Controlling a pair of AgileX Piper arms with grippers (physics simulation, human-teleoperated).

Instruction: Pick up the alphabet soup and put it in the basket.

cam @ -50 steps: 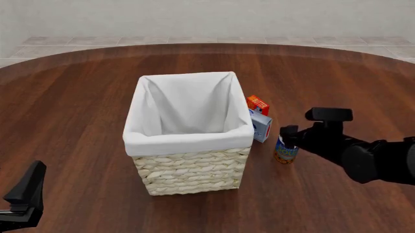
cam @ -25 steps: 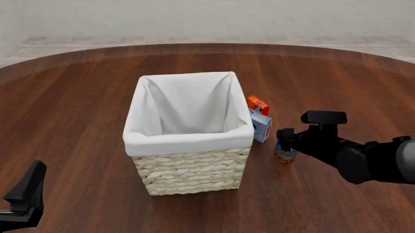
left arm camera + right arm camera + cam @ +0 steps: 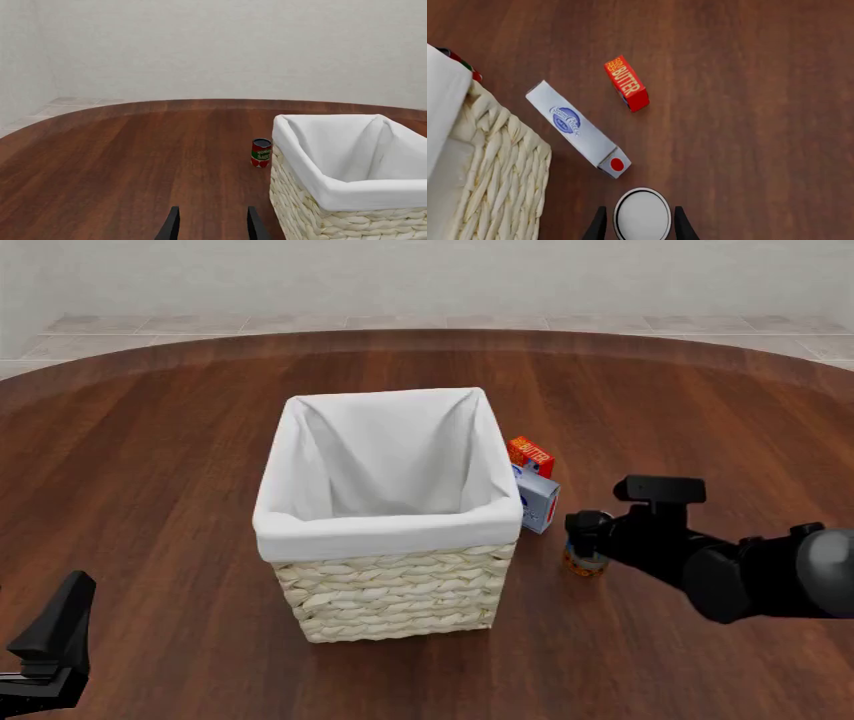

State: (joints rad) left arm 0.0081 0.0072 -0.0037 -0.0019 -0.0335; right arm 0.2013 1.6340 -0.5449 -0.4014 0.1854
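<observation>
The alphabet soup (image 3: 582, 562) is a small can standing upright on the table, right of the basket (image 3: 394, 590). In the right wrist view its silver-grey top (image 3: 642, 214) lies between my right gripper's (image 3: 640, 211) two fingers, with a small gap on each side. That gripper (image 3: 589, 538) is open and low over the can, hiding most of the label in the front view. The basket is pale wicker with a white liner (image 3: 387, 465), and its wall (image 3: 504, 165) shows beside the can. My left gripper (image 3: 54, 640) rests open at the near left corner, and it (image 3: 212, 222) holds nothing.
A white-and-blue carton (image 3: 537, 502) and an orange-red butter box (image 3: 530, 453) lie behind the soup, right of the basket, seen too as the carton (image 3: 578, 129) and the box (image 3: 627, 83). A red can (image 3: 261, 152) stands behind the basket's far left side.
My right gripper has come down and a little left, closing in over the soup can. The left arm, basket and boxes have not moved.
</observation>
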